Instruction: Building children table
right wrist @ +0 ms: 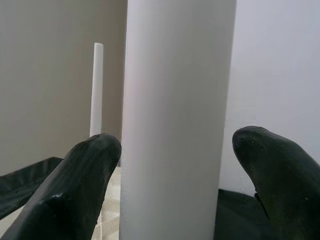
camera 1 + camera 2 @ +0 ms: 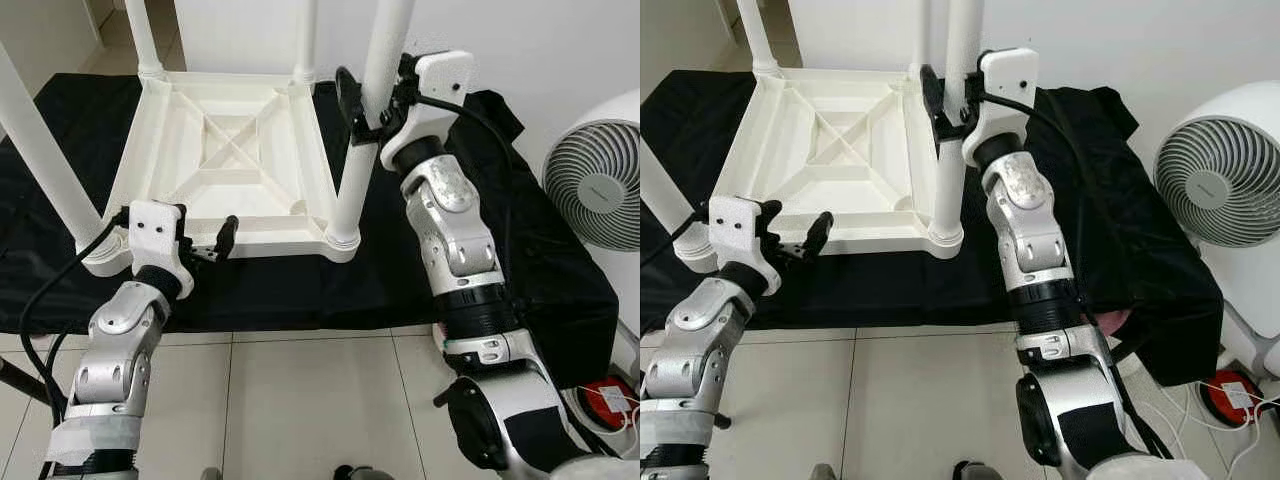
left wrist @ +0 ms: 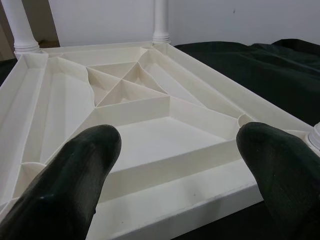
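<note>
White plastic leg (image 2: 362, 140) stands upright between the spread fingers of my right end effector (image 2: 372, 100). My left end effector (image 2: 215, 243), also spread, faces the upturned tabletop's (image 2: 240, 150) near edge.

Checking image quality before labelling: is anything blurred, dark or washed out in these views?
Eye views: sharp, evenly lit, soft shadows under the tabletop. Left wrist view: fingers soft, ribs crisp. Right wrist view: leg and fingers slightly soft, background plain.

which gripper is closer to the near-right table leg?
Right. The right gripper straddles the near-right leg, fingers open; the left gripper sits at the tabletop's near edge.
</note>
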Robot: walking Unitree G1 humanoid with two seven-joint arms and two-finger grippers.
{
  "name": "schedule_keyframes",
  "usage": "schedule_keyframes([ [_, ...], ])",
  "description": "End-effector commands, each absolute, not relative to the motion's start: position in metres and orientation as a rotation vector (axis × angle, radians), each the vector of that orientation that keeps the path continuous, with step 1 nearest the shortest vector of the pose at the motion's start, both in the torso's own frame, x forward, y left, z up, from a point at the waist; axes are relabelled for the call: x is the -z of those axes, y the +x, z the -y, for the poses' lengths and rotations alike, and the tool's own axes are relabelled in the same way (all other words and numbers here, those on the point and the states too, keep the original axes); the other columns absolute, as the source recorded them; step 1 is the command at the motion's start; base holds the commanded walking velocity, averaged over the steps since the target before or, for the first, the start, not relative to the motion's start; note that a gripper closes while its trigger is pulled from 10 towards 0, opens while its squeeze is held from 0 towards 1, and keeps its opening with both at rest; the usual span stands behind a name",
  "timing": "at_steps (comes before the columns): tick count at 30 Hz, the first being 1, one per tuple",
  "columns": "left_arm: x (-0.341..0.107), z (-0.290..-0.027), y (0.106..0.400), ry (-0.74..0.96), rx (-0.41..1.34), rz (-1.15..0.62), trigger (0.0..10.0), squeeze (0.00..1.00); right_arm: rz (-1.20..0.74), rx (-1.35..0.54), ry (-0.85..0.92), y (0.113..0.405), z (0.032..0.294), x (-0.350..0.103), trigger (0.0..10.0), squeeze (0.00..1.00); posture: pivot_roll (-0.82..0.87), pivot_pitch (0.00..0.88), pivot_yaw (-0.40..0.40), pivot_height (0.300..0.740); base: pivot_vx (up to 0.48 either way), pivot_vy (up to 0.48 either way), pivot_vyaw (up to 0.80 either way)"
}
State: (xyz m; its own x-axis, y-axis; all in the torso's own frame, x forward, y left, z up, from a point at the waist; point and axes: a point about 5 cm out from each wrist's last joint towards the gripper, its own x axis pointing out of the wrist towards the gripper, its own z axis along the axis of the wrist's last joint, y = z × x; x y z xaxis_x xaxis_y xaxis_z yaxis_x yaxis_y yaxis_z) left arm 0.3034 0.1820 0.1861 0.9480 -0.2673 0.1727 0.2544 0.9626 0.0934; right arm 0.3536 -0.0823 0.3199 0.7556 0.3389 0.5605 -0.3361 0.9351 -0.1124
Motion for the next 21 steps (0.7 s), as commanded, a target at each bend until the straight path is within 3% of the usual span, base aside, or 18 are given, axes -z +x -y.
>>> schedule_keyframes([
  [1, -0.182, -0.182, 0.307, 0.064, 0.223, 0.16, 10.0, 0.0, 0.598, -0.39, -0.01, 0.354, 0.078, -0.32, 10.0, 0.0, -0.02, 0.072, -0.023, 0.74, 0.0, 0.0, 0.0],
  [21, -0.179, -0.18, 0.321, 0.053, 0.175, 0.109, 10.0, 0.0, 0.464, -0.429, -0.079, 0.359, 0.072, -0.304, 10.0, 0.0, -0.03, 0.077, -0.028, 0.74, 0.0, 0.0, 0.0],
])
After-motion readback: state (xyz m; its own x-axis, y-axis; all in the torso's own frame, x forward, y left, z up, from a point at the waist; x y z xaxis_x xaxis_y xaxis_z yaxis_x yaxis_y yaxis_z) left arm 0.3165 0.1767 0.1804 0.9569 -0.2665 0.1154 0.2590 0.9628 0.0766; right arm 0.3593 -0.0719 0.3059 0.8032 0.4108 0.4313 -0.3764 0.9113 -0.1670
